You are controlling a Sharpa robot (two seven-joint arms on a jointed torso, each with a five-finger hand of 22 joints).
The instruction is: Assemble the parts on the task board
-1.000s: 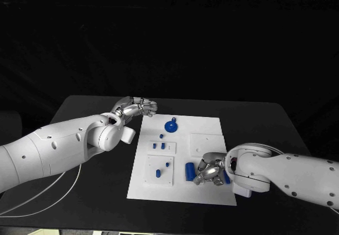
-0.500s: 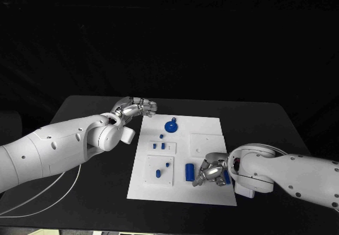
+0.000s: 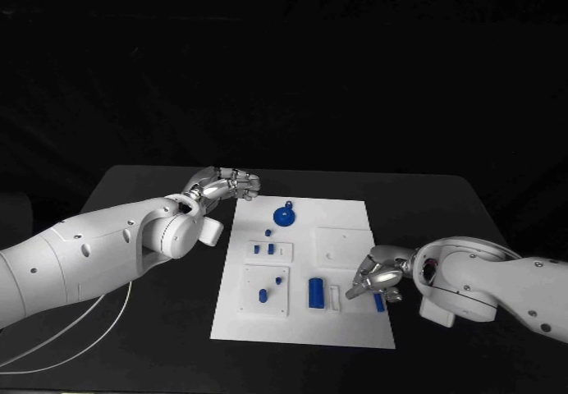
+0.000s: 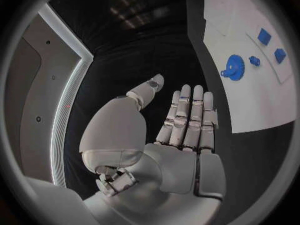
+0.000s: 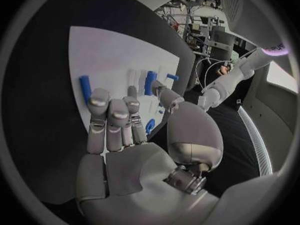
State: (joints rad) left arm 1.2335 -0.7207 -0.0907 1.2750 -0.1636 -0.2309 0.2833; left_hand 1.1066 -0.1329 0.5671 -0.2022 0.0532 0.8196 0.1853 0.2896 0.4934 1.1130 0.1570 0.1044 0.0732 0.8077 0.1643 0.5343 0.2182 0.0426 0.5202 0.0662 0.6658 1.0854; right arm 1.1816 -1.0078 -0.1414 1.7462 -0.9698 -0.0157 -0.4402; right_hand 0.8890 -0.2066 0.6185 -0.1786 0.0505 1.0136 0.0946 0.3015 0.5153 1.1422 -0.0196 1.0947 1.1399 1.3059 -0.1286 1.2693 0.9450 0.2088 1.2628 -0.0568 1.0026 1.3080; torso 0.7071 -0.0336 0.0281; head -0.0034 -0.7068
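The white task board (image 3: 343,328) lies mid-table. On it are a blue gear (image 3: 286,216), two small blue blocks (image 3: 264,245), a blue cylinder (image 3: 316,292) and a blue peg (image 3: 379,301) near the board's right edge. My right hand (image 3: 379,277) hovers over the board's right side just above that peg, fingers loosely bent, nothing in it; the right wrist view shows its bare palm (image 5: 125,135), the peg (image 5: 85,88) and the cylinder (image 5: 150,82). My left hand (image 3: 225,184) hangs off the board's far left corner, empty, fingers straight (image 4: 187,120), the gear (image 4: 233,66) beyond them.
A raised white plate (image 3: 251,305) at the board's near left carries two more small blue pieces (image 3: 271,287). A bare raised plate (image 3: 341,245) sits right of centre. A white cable (image 3: 83,324) trails across the table at the left. Black table surrounds the board.
My right hand has drawn back to the right and slightly away from the near part of the board, uncovering the white slotted piece beside the cylinder. The left hand is unchanged.
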